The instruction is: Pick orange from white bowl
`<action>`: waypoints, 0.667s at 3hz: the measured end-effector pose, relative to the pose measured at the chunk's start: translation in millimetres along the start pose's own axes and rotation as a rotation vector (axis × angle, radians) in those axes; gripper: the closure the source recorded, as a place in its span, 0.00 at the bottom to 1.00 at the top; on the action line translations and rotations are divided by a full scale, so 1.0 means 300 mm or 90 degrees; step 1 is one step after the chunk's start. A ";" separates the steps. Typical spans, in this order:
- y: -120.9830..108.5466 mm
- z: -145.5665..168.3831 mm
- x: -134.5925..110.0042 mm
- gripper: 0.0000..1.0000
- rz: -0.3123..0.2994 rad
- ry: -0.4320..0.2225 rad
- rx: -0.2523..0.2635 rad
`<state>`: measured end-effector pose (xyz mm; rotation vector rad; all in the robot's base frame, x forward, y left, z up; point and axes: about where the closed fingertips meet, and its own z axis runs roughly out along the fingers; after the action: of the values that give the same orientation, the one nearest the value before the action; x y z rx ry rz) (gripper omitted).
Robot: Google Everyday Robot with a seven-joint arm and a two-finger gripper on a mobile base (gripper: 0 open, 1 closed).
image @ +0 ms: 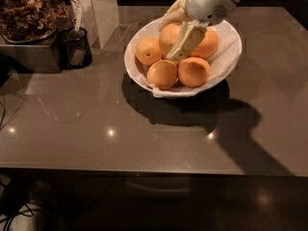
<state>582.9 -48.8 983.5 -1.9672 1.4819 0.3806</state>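
Observation:
The white bowl [231, 57] stands on the grey table at the back middle, lined with white paper and holding several oranges. My gripper [170, 40] reaches down into it from the upper right. Its cream fingers [186, 41] stand on either side of the large plain orange [168, 35] at the back middle of the bowl and are shut on it. This orange sits a little higher than the others. A smaller orange with a dark dot [148, 50] lies to its left, two more [162, 74] lie in front, and one [209, 44] lies to the right, partly hidden by the gripper.
A small dark cup [74, 47] stands left of the bowl, beside a clear jar of brown dried matter [26, 13]. A white upright carton [96, 8] stands behind the cup. The table's front edge [144, 170] runs across the lower part of the view.

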 end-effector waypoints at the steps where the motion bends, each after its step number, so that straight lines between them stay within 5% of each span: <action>1: 0.084 -0.080 -0.075 1.00 -0.008 -0.076 0.034; 2: 0.184 -0.136 -0.088 1.00 0.011 -0.119 0.069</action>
<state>517.0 -64.1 1012.1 -1.7836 1.3714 0.4683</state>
